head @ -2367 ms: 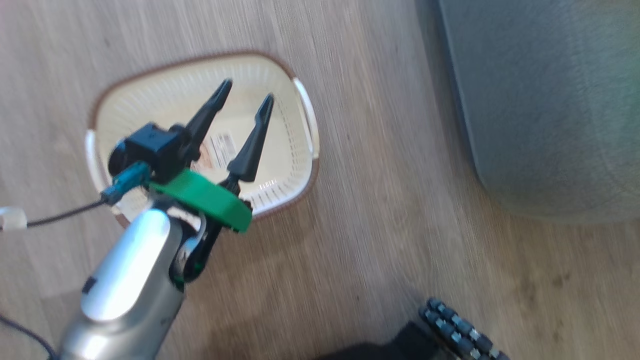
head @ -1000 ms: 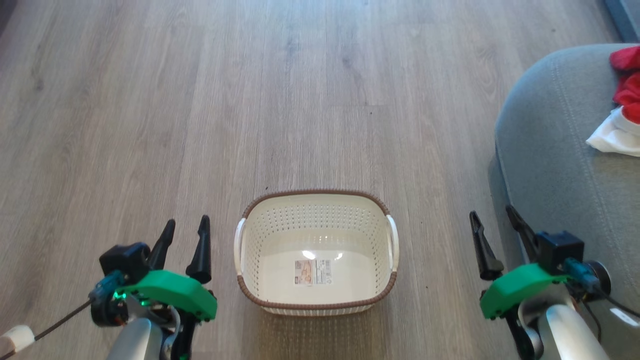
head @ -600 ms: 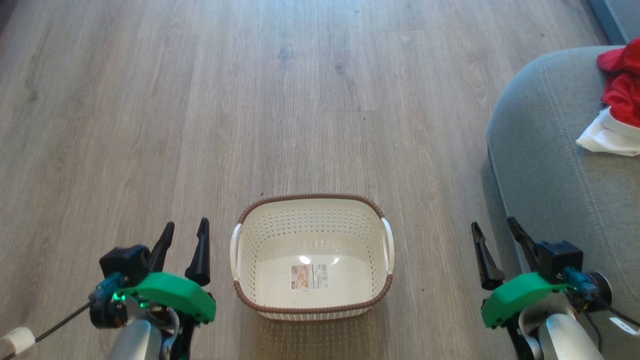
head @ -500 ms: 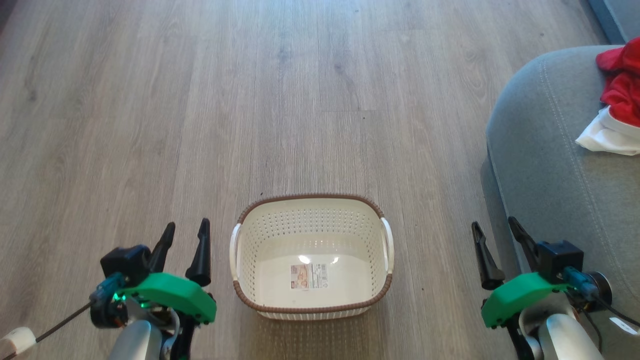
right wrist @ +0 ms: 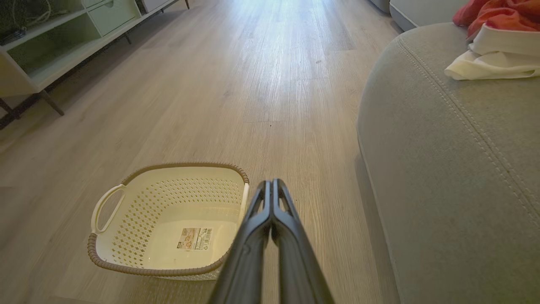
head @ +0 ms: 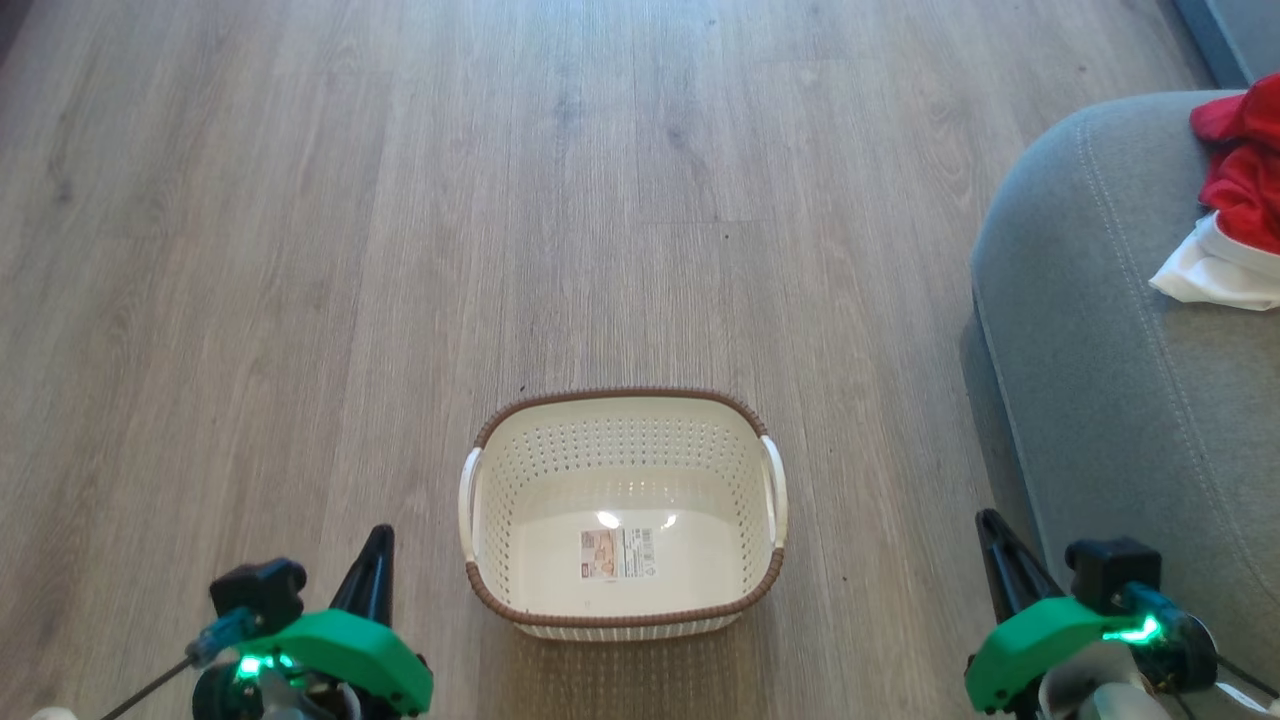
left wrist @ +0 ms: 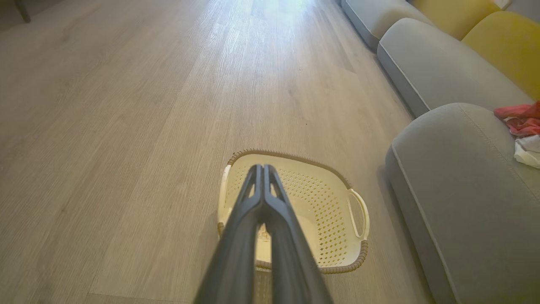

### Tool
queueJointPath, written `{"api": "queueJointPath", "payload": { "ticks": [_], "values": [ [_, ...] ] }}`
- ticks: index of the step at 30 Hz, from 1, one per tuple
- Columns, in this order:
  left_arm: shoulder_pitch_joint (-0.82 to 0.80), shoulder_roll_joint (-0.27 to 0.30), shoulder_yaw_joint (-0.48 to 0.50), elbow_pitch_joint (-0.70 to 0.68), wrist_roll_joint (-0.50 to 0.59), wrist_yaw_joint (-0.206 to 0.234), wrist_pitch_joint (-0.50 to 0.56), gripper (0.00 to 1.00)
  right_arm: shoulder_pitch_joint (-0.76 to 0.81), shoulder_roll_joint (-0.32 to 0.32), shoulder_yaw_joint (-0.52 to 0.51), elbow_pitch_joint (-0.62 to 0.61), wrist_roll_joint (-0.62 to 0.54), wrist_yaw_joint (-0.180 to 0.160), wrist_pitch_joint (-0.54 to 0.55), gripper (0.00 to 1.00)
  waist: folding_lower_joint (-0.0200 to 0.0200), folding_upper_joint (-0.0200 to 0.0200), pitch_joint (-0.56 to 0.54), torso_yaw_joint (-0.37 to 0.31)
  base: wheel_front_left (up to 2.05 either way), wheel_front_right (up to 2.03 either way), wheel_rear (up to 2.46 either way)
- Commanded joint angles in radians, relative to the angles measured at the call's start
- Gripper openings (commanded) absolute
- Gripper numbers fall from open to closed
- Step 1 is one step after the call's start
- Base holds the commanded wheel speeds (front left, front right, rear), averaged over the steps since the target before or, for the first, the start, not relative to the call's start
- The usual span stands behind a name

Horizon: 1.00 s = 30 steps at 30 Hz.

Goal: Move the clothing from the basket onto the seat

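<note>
- Head view, item 1: one basket (head: 620,452), upright on the wooden floor (head: 400,250), centre of my picture. I count two white handles (head: 467,500), one brown rim and one sticker (head: 619,552) on its bare bottom.
- Head view, item 2: one grey seat (head: 1120,400) at the right edge, well apart from the basket.
- Head view, item 3: one piece of clothing (head: 1238,185), red with a white part, lying on the seat at the far right and cut off by the edge.
- Head view, item 4: one left pincer (head: 379,535), lower left, beside the basket. Its two fingers are pressed together with nothing between them.
- Head view, item 5: one right pincer (head: 988,520), lower right, between basket and seat. Its two fingers are likewise together and hold nothing.
- Left wrist view: I see the left pincer's two fingers touching at the tips, with the basket beyond them. The clothing sits on the near seat at the right. I count two further grey cushions (left wrist: 443,71) and two yellow cushions (left wrist: 502,38) behind it.
- Right wrist view: the right pincer's two fingers meet at the tips and grip nothing. The basket lies to their left, sticker showing. The clothing is on top of the seat, upper right. One pale shelf unit (right wrist: 50,50) stands at the upper left.
</note>
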<state>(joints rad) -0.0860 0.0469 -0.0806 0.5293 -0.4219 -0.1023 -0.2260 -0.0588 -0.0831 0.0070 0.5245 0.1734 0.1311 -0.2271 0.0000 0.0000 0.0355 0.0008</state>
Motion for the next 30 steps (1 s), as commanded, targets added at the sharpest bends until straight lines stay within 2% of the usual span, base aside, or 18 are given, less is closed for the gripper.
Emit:
{"api": "queueJointPath", "payload": {
  "ticks": [1,30],
  "values": [
    [-0.047,0.001,0.013,-0.038,-0.024,-0.002,0.005,0.0,-0.039,0.001,-0.009,-0.035,0.031,0.0,0.007,0.0,0.0,0.0,0.0,0.0,0.0,0.0,0.0],
    [-0.039,0.002,0.056,-0.101,-0.312,-0.008,0.086,0.0,-0.039,0.009,-0.034,-0.099,0.379,0.0,0.087,0.0,0.0,0.0,-0.008,0.0,0.0,0.0,0.0]
  ]
}}
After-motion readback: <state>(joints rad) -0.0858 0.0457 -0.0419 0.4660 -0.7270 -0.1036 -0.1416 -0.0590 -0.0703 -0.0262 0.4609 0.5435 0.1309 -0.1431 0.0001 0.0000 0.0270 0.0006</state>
